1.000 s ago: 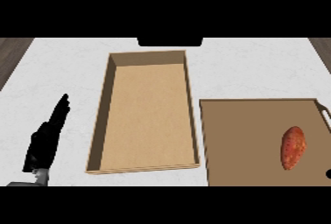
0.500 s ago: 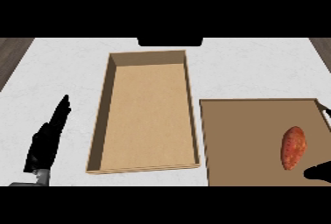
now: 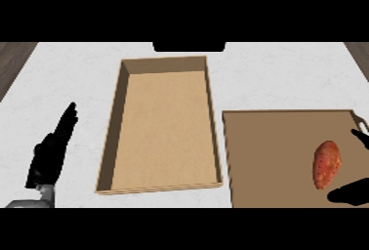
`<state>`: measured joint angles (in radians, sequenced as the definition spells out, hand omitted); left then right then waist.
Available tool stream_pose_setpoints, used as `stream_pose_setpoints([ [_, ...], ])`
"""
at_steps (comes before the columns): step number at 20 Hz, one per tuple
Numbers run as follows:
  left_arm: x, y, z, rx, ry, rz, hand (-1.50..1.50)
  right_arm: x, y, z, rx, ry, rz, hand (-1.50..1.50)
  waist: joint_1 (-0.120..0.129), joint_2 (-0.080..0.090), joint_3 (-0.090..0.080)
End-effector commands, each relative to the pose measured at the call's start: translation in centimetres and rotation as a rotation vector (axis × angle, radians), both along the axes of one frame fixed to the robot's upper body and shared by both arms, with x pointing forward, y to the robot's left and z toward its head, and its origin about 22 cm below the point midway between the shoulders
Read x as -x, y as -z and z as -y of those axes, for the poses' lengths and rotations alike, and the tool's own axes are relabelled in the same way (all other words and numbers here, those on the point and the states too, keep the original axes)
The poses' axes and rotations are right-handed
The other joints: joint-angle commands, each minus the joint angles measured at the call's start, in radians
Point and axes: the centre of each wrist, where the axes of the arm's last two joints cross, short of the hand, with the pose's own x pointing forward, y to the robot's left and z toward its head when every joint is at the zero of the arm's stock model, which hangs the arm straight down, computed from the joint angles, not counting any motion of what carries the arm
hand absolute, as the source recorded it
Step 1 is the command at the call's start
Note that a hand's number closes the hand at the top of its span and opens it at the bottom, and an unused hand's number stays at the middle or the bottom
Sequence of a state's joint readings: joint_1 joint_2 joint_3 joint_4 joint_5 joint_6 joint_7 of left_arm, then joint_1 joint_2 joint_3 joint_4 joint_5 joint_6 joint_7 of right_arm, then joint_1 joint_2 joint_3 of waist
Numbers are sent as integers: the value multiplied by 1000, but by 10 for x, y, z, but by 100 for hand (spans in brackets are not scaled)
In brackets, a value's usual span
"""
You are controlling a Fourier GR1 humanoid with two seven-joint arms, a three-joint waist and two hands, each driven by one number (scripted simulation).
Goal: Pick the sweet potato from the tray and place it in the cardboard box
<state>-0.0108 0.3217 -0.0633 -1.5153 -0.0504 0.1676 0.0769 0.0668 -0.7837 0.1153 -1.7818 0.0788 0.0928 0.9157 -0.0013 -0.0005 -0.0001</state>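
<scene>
Far left: left hand (image 3: 49, 155) flat on the desk (image 3: 288, 73), fingers straight, open, nothing in it, parked beside the box (image 3: 115, 141) w/ a gap between. Centre: the box, long, open-topped, nothing inside that I can see. Right of it, close to its right wall, the tray (image 3: 267, 156), and on the tray's right part lies the potato (image 3: 327, 164), lengthwise, roughly parallel to the box, near the tray's right edge. At the frame's right edge the right hand (image 3: 351, 193) pokes in, mostly out of view; what shows looks spread open, gripping nothing. Risks, as I read it: the potato's rounded and tapered, so if the fingers close off-centre it could roll or squirt out along the tray. A push instead of a pinch could shove it sideways or nudge the tray vs. the box. On the carry, going too low could clip the box's right wall and shift the box. The box is wider than the potato is long, so even a crosswise release should clear the rim; better lined up w/ the box's length. Potato vs. right hand: one dark part sits just below-right of the potato's lower end, a fingertip (image 3: 359, 135) shows above-right of its upper end, so the hand brackets it from the right, near but not touching as far as I can tell.
</scene>
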Motion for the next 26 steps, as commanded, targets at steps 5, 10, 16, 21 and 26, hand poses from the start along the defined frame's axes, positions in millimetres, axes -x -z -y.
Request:
stream_pose_setpoints([
  [5,23,-1,13,-18,4,-7,0,0,20,4,-7,23,23,-150,3,-1,0],
  [10,26,-6,-12,-12,1,0,0,11,36,4,6,19,-4,-150,2,-1,0],
  [16,25,10,2,3,3,-7,0,-12,38,-11,-9,16,11,-150,3,0,0],
  [21,2,-13,21,-3,-5,-3,0,-4,39,11,-2,6,13,-150,0,0,0],
  [26,-5,-12,-10,8,17,0,0,0,62,-10,0,-14,-37,-150,0,0,0],
])
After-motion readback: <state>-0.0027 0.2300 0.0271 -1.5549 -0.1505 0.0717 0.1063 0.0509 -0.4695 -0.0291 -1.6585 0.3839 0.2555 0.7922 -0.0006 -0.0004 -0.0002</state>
